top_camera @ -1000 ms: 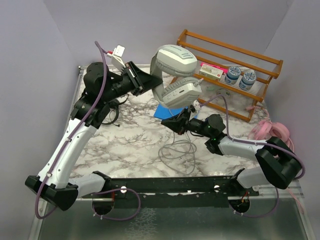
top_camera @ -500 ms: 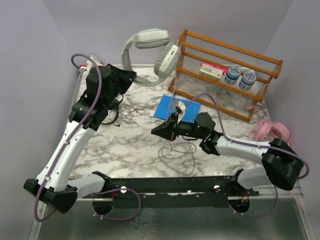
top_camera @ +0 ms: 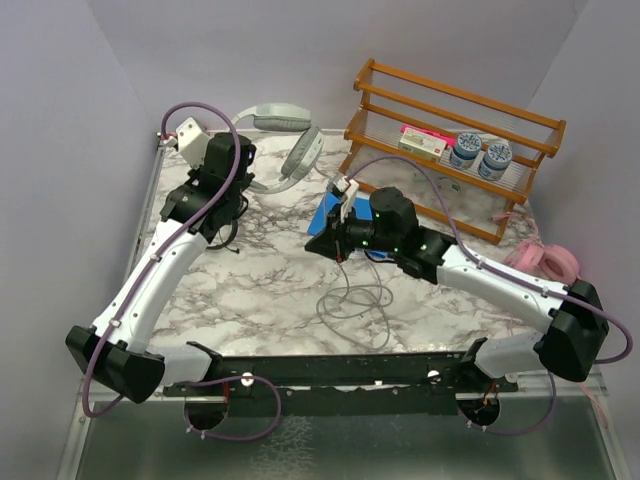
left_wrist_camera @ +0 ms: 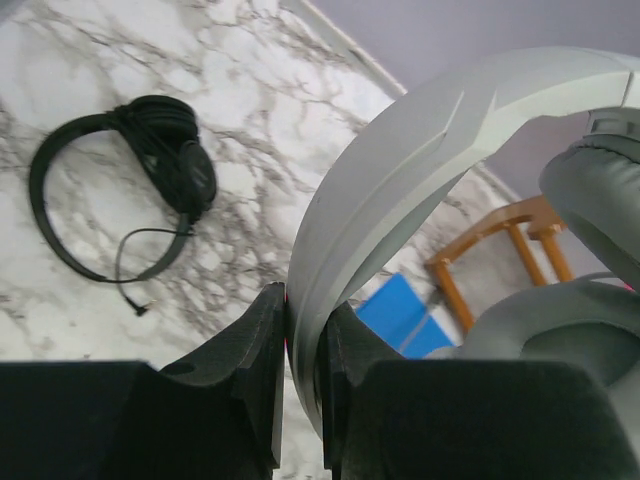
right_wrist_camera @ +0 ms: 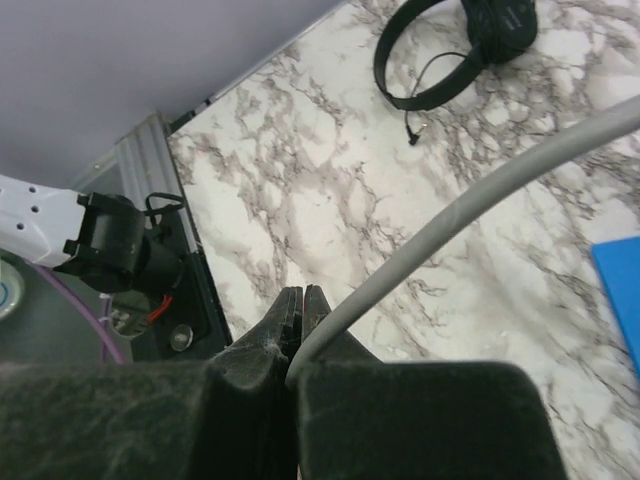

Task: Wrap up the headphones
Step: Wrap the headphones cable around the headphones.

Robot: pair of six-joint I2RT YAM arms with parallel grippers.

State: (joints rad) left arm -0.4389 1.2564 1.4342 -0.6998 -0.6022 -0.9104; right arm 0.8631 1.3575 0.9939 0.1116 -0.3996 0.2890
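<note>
My left gripper point(left_wrist_camera: 305, 305) is shut on the headband of the large grey-white headphones point(top_camera: 272, 117), which it holds at the back left, above the table. One ear cup point(top_camera: 300, 156) hangs toward the rack. The headphones' grey cable point(right_wrist_camera: 480, 190) runs into my right gripper point(right_wrist_camera: 303, 292), which is shut on it near the middle of the table point(top_camera: 335, 235). The rest of that cable lies in a loose coil point(top_camera: 355, 300) on the marble. The small black headphones point(left_wrist_camera: 120, 180) lie flat at the left, partly under my left arm in the top view. The pink headphones point(top_camera: 542, 262) rest at the right edge.
A wooden rack point(top_camera: 450, 150) with a small box and two jars stands at the back right. A blue flat piece point(top_camera: 345, 215) lies in front of it, partly under my right wrist. The table is marble-patterned point(top_camera: 260, 280), with a metal rail along the left edge.
My left arm has swung the grey-white headphones from high over the middle to the back left. My right gripper, still on the cable, has shifted slightly left and back, its arm stretching out.
</note>
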